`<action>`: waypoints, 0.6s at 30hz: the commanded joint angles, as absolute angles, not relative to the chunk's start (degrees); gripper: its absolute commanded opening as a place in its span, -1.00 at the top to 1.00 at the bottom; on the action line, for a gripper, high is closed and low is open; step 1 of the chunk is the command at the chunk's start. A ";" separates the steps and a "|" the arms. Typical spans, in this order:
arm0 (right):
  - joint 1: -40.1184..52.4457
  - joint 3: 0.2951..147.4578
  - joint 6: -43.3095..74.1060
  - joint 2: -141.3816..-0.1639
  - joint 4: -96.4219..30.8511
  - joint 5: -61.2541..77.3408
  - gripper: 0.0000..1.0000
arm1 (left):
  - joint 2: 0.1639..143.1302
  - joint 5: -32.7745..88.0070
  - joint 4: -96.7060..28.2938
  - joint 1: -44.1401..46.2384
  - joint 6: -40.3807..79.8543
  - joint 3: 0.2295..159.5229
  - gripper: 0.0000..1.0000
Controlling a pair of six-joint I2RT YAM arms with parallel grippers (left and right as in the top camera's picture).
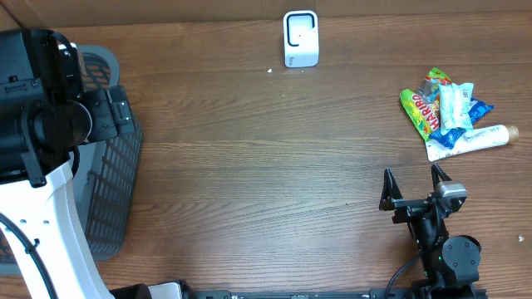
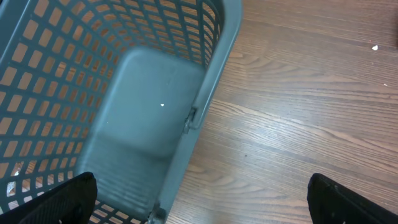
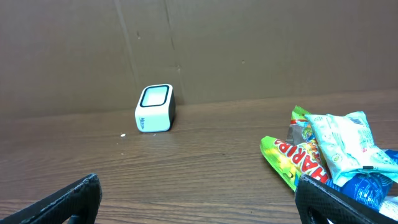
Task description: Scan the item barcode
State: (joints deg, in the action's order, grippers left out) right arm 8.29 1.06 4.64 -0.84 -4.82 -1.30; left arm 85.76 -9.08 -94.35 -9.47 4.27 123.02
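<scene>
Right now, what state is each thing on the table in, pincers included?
left pincer, open, empty, over the basket's rim
right pincer, open, empty, short of the pile
basket, upright, nothing seen inside
scanner, standing upright, nothing in front of it
snack packets, heaped together, untouched
tube, lying on its side at the pile's edge

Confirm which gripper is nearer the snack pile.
Right. The right gripper sits open just short of the snack pile; the left gripper hangs above the basket's edge, across the table.
</scene>
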 commanded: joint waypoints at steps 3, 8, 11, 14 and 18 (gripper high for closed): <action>8.51 0.45 4.45 -0.16 -4.69 -0.95 -1.00 | 85.89 -9.41 -94.28 -9.74 3.66 123.79 -0.99; 8.51 0.45 4.45 -0.16 -4.69 -0.95 -1.00 | 85.89 -9.41 -94.28 -9.72 3.66 123.79 -0.99; 8.51 0.45 4.45 -0.16 -4.69 -0.95 -1.00 | 85.89 -9.41 -94.28 -9.72 3.66 123.79 -0.99; 8.51 0.45 4.45 -0.16 -4.69 -0.95 -1.00 | 85.89 -9.41 -94.28 -9.72 3.66 123.79 -1.00; 8.51 0.45 4.45 -0.16 -4.69 -0.95 -1.00 | 85.34 -8.40 -93.34 -9.41 5.26 123.76 -0.99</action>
State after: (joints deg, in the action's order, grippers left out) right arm 8.29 1.06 4.64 -0.84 -4.78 -1.32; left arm 85.76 -9.06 -94.17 -9.47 4.29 123.02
